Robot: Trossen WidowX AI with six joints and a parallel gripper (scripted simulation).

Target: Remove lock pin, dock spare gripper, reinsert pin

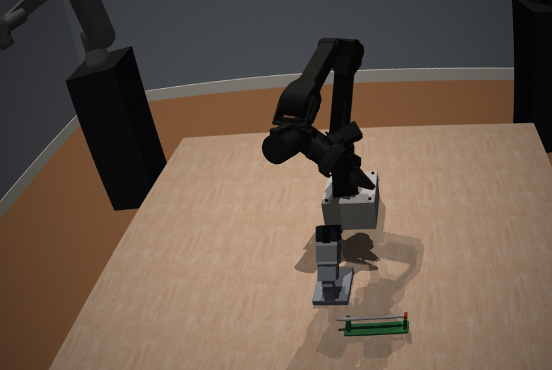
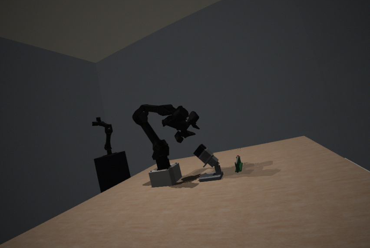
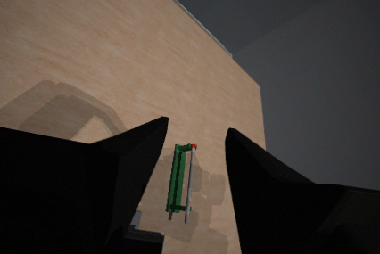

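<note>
The lock pin (image 1: 372,317) (image 3: 191,183), a thin grey rod with a red head, lies across a green cradle (image 1: 377,329) (image 2: 238,166) (image 3: 176,178) near the table's front. The mount has a grey base plate (image 1: 345,288) (image 2: 210,176) and a tilted grey body (image 1: 325,252) (image 2: 209,157) with a black block (image 1: 328,232) (image 2: 199,150) at its upper end. I cannot tell the socket from the spare gripper there. My gripper (image 1: 363,178) (image 2: 185,135) (image 3: 197,129) hangs in the air above the arm's base, behind the mount. Its fingers stand partly apart with nothing between them.
The arm stands on a light grey block (image 1: 352,214) (image 2: 163,176) on the wooden table. Black pedestals with other arms stand off the table at the left (image 1: 116,133) (image 2: 112,169) and at the far right (image 1: 530,67).
</note>
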